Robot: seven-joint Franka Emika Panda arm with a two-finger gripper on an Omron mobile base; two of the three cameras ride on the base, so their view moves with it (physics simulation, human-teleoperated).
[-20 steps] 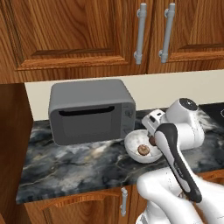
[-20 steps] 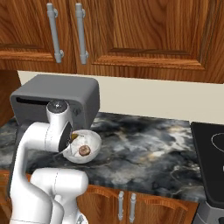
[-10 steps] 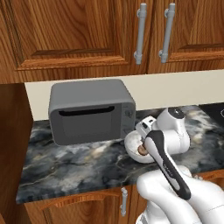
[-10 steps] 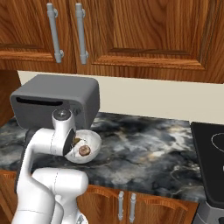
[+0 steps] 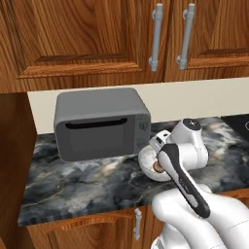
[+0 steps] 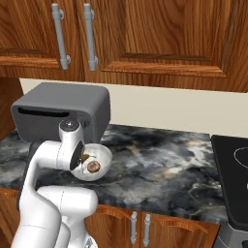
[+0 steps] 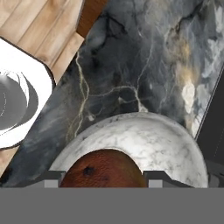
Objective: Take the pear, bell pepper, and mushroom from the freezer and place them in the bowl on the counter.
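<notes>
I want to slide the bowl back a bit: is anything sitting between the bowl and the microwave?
No. In the right base view the bowl sits just in front of the microwave, with a narrow strip of bare counter between them.

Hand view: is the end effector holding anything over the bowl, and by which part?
It looks so, by the fingertips. The end effector has its fingers apart above the bowl, with a brown round item right between its tips.

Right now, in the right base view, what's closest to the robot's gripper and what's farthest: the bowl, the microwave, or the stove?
From the gripper:
1. Bowl, right under and beside it.
2. Microwave, just behind, toward the wall.
3. Stove, far along the counter at the right edge.
</notes>
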